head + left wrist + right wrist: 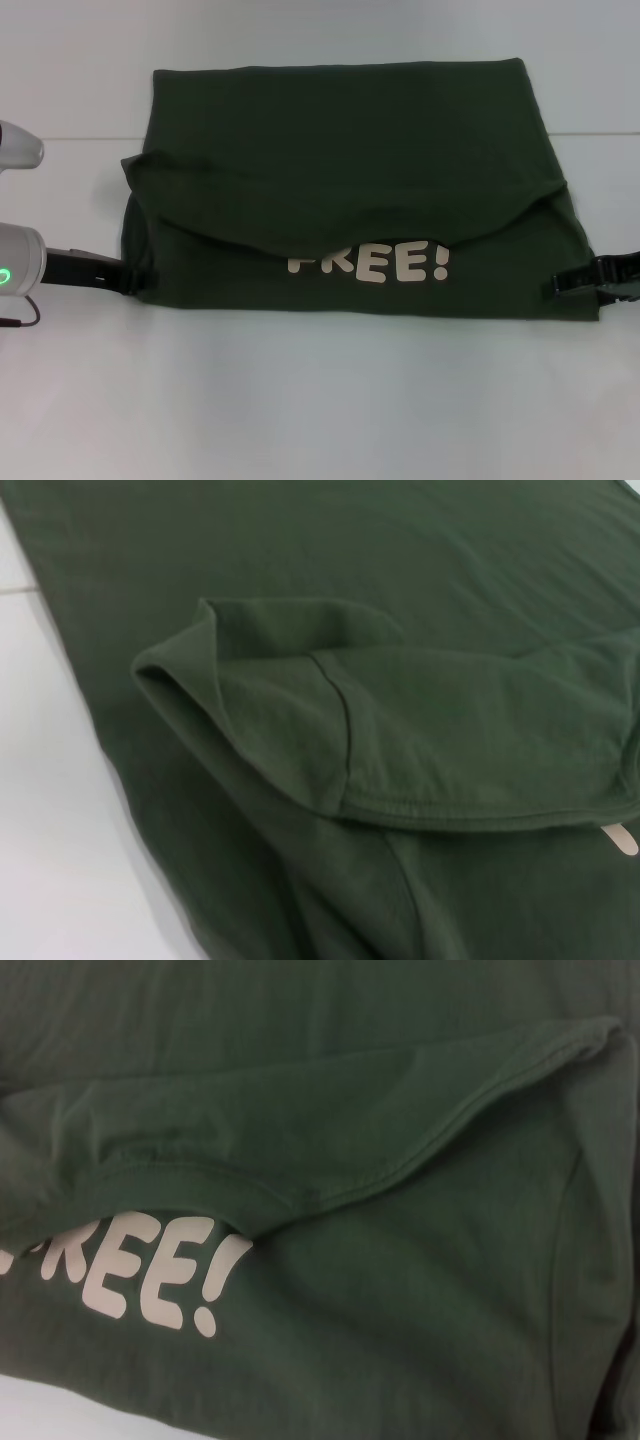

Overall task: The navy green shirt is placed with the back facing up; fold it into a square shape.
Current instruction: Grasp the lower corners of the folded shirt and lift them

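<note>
1. The shirt [350,160] lay folded mid-desk [320,400], its hemmed flap overlapping the cream lettering [385,265].
2. The left claw [125,275] met the shirt's left edge, the right claw [560,285] its right edge; the right was open; whether the left was pinching cloth, I cannot tell.
3. Bare desk lay nearer the robot.

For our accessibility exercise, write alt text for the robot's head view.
A dark green shirt lies partly folded on a white table, pale lettering peeking below the folded flap. The left gripper and right gripper meet its side edges.
</note>
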You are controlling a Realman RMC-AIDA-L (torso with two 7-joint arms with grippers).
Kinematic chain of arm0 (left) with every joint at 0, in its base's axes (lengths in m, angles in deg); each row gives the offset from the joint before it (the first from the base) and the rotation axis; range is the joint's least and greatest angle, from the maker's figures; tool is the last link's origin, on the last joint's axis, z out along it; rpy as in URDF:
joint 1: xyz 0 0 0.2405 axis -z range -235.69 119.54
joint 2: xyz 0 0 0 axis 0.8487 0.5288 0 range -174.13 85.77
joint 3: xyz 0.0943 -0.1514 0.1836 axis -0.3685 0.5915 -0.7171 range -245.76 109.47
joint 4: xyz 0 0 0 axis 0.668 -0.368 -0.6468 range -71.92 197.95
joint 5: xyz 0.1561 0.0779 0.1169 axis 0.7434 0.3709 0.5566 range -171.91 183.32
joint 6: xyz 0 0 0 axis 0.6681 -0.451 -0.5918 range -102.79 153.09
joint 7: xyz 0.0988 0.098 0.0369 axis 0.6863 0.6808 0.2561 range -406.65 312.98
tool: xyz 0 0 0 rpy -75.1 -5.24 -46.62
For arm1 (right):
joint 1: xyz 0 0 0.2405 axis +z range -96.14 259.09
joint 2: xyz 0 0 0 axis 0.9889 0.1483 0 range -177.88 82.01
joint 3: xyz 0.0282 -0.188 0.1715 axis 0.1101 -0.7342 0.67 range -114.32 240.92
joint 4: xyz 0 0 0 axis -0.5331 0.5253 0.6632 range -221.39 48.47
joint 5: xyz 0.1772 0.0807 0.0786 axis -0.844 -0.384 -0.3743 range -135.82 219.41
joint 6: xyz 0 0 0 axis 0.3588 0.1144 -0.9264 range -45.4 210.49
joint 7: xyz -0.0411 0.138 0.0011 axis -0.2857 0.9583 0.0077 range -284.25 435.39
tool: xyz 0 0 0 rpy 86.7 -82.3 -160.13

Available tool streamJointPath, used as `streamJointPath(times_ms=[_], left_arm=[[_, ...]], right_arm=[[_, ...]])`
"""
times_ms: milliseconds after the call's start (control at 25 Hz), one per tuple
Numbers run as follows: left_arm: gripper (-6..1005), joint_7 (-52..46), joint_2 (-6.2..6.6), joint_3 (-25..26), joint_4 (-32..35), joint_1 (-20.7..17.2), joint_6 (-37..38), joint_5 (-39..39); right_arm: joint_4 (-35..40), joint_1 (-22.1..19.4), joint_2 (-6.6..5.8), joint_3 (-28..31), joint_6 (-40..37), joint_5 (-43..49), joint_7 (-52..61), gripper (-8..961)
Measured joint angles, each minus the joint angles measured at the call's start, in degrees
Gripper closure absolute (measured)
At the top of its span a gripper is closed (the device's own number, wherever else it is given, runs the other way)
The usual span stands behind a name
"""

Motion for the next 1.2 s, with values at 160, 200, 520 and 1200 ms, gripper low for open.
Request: streamJointPath(times_ms=[160, 200, 520, 1200], left_arm=[[999, -0.02, -0.01, 0.01, 0.0, 0.02, 0.0, -0.05], [999, -0.02, -0.01, 0.01, 0.0, 0.02, 0.0, -0.05], [999, -0.04, -0.01, 0.0, 0.0, 0.02, 0.0, -0.16], [998, -0.04, 0.06, 0.0, 0.0, 0.45, 0.0, -0.49]], right_arm=[[-1.22, 0.2, 0.16, -0.12, 1.71, 0.05, -0.07, 97], [-1.36, 0.23, 0.18, -0.12, 1.98, 0.03, -0.07, 100], [-2.11, 0.39, 0.54, -0.3, 3.7, 0.01, -0.22, 120], [-0.09, -0.33, 2.23, -1.11, 5.52, 0.46, -0.57, 492]])
